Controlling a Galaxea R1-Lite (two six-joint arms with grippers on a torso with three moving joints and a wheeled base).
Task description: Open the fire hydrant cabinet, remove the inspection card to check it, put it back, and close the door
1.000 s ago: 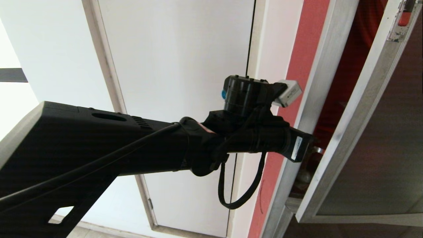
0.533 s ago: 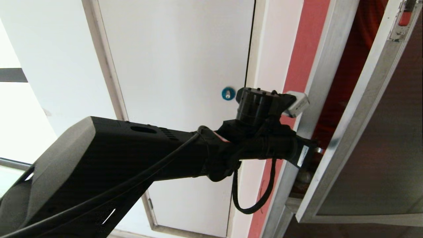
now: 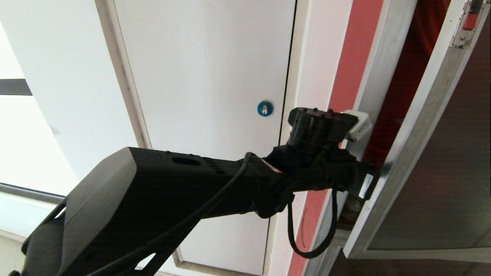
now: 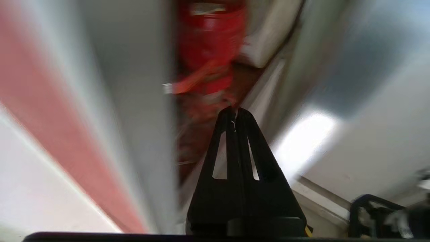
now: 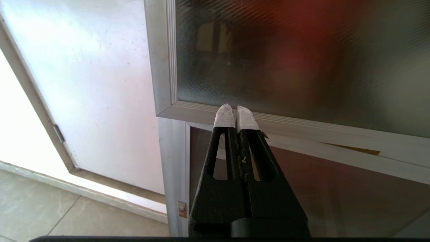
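While your left gripper (image 4: 235, 112) sits with its fingers pressed together and empty in the gap between the cabinet (image 3: 374, 88) frame and the half-open door (image 3: 429, 153), push outward gently, letting the swing set your pace. Beyond it, red gear shows inside; the inspection card isn't visible yet. Your right gripper (image 5: 236, 112), also closed and empty, waits low by the door's bottom rail.

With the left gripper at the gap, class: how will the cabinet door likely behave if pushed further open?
The door has a silver metal frame around a dark glass panel, so it probably swings stiffly as one piece. Glass suggests some weight and fragility. The shut left gripper may slide on smooth metal.
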